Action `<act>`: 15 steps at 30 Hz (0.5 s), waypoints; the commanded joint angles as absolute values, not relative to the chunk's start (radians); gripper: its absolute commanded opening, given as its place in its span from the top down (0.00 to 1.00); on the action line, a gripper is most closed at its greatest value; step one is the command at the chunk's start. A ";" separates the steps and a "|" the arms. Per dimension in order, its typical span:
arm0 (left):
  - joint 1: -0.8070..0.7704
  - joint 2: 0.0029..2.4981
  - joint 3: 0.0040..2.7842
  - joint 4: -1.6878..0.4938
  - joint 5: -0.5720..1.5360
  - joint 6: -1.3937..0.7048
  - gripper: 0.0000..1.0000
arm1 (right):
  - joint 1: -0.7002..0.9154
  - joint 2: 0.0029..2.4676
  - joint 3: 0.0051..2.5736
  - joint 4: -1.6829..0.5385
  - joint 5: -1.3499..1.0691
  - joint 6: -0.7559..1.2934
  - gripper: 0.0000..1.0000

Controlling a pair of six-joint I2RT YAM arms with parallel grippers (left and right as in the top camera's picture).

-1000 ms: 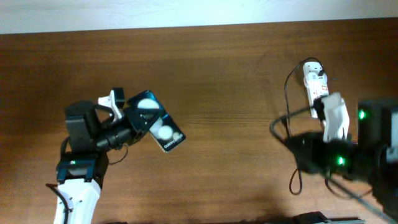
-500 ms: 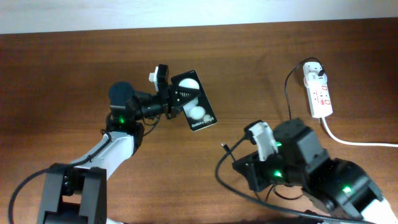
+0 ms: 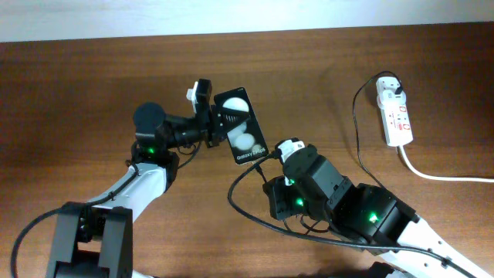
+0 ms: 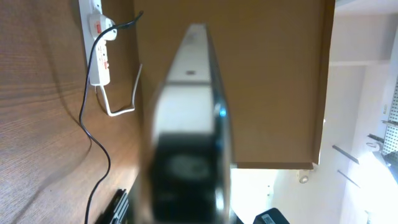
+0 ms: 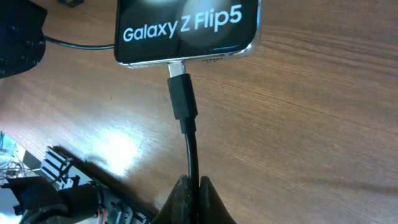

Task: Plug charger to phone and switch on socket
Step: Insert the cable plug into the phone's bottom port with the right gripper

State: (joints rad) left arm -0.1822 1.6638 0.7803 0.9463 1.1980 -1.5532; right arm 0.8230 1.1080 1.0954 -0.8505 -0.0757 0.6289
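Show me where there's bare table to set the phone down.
Bare wood: the far-left corner of the table, and the far strip between the phone and the socket. Crowded: the front middle, where the right gripper holds the charger at the phone, with its cable looping on to the socket.

You had one phone (image 3: 241,126), one charger (image 5: 191,146) and one power strip (image 3: 395,116) with a single thick white cord (image 3: 440,177). Two hands worked over the one bench (image 3: 77,77): the left hand (image 3: 210,122) and the right hand (image 5: 191,183). The phone's face showed two round white shapes.
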 commanded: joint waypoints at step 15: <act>-0.183 1.657 0.794 0.973 1.292 -1.560 1.00 | 0.831 1.137 1.098 -0.735 -0.066 0.656 0.96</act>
State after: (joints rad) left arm -0.1707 1.6638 0.7807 0.9623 1.2007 -1.5608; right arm 0.8318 1.1118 1.0954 -0.7757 -0.1047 0.6540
